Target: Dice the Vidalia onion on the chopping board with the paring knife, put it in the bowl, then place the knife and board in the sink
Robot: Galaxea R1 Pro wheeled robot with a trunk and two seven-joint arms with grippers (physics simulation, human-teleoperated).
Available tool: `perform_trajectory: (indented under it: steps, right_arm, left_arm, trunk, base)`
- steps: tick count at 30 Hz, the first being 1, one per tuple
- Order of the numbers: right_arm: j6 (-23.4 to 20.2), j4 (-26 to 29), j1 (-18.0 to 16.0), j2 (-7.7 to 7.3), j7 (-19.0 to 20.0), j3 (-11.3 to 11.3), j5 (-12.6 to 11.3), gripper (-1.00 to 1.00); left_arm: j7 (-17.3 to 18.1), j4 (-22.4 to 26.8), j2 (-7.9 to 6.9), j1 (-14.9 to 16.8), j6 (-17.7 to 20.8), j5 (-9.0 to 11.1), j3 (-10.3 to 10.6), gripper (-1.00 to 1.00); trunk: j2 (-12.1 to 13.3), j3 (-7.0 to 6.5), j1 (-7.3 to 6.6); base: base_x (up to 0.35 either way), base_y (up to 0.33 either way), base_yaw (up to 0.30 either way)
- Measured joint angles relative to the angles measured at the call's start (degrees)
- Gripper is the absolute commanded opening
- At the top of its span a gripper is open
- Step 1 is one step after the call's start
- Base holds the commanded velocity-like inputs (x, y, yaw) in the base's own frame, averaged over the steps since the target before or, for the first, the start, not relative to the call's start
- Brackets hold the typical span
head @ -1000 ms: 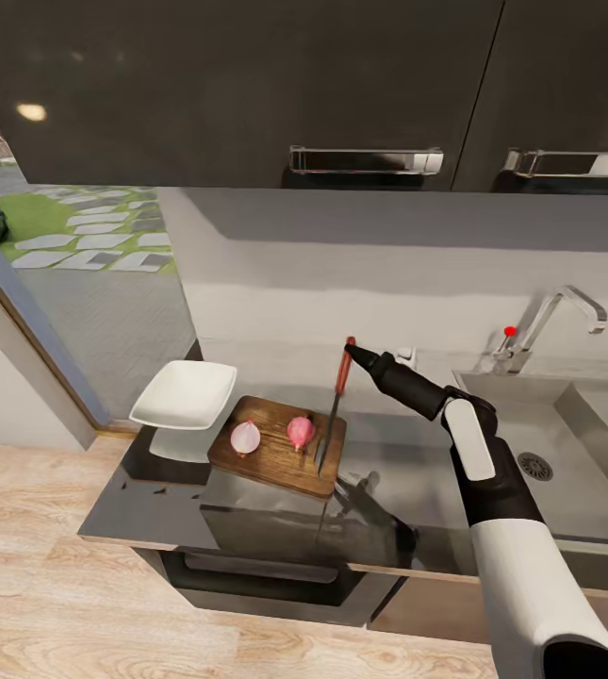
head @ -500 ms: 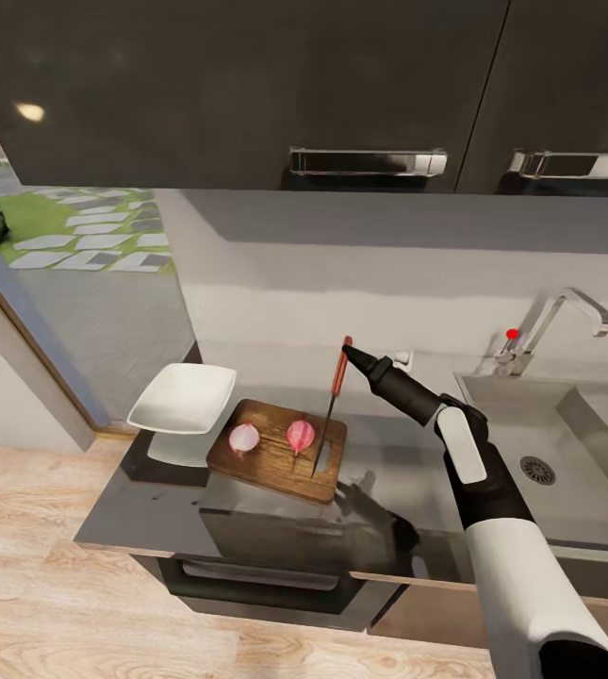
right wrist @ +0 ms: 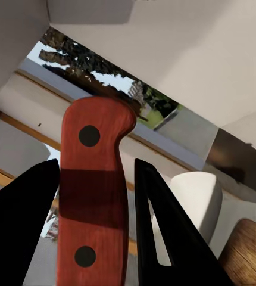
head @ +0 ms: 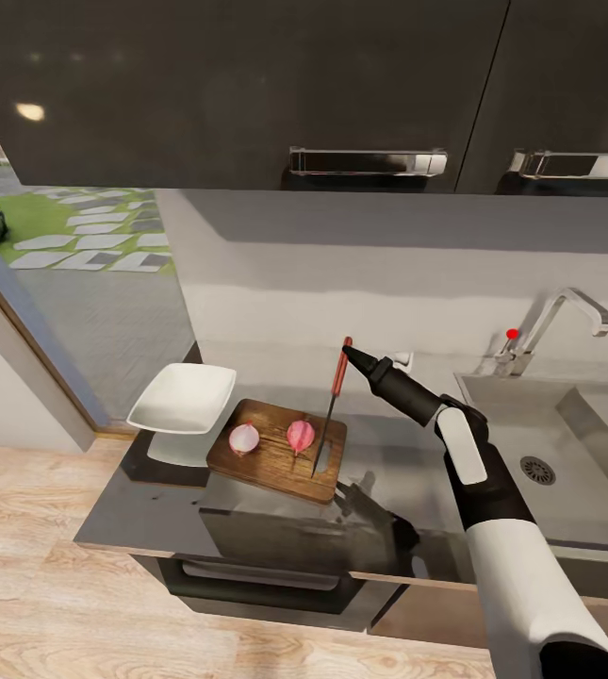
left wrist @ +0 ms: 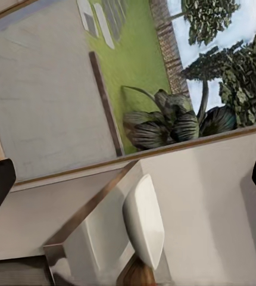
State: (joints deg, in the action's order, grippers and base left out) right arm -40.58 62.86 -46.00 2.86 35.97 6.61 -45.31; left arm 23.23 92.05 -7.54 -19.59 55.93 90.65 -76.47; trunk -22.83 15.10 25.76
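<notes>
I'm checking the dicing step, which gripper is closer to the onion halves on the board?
Right. The right gripper holds the paring knife beside the onion halves. The left gripper sits out of the head view.

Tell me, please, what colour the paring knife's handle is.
Red with two dark rivets, clearest in the right wrist view.

Sink (head: 586, 424): basin runs off the picture's edge beside the tap.
Paring knife (right wrist: 95, 196): blade reaching down to the board; handle and blade visible.
Chopping board (left wrist: 137, 275): in full view right of the bowl (left wrist: 144, 219).
</notes>
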Motion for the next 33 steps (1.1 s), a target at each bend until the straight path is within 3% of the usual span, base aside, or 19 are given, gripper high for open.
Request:
perform_trajectory:
  steps: [7, 8, 9, 25, 28, 29, 33]
  right_arm:
    - [0.56, 0.39, 1.55, -1.13, -0.05, 0.05, -0.07, -1.0]
    - [0.58, 0.47, 1.62, -1.17, -0.05, 0.0, -0.07, -1.0]
    - [0.61, 0.52, 1.67, -1.2, -0.05, -0.04, -0.05, -1.0]
    - [0.62, 0.61, 1.76, -1.2, -0.14, -0.08, 0.0, -1.0]
    - [0.62, 0.56, 1.72, -1.15, -0.31, -0.1, -0.05, -1.0]
    - [0.56, 0.46, 1.56, -1.16, -1.2, -0.14, -0.1, -1.0]
    - [0.3, 0.17, 1.04, -1.04, -5.95, -0.28, -0.21, -1.0]
  left_arm:
    - [-0.32, -0.08, -0.79, 2.25, 0.68, -0.52, 2.25, 1.0]
    - [-0.33, -0.09, -0.83, 3.26, 0.7, -0.61, 4.21, 1.0]
    - [-0.34, -0.09, -0.88, 3.37, 0.73, -0.56, 4.43, 1.0]
    - [-0.58, -0.13, -0.89, 3.51, 0.58, -0.95, 4.75, 1.0]
    - [-0.87, -0.29, -0.75, 3.51, 0.45, -2.46, 6.11, 1.0]
    - [-0.99, -0.33, -0.67, 3.5, 0.41, -4.16, 6.62, 1.0]
    - [-1.02, -0.34, -0.42, 3.55, 0.4, -5.33, 6.94, 1.0]
  trunk:
    - [0.0, 0.0, 0.0]
    - [0.0, 0.0, 0.0]
    - [0.0, 0.0, 0.0]
    - [0.0, 0.0, 0.0]
    - [-0.01, 0.0, -0.01]
    - [-0.02, 0.0, -0.03]
    - [0.0, 0.0, -0.01]
  base:
    - [0.0, 0.0, 0.0]
    - [0.0, 0.0, 0.0]
    - [0.0, 0.0, 0.0]
    - [0.0, 0.0, 0.0]
    - [0.101, 0.022, 0.0]
    - [0.196, 0.134, 0.0]
    - [0.084, 0.217, 0.0]
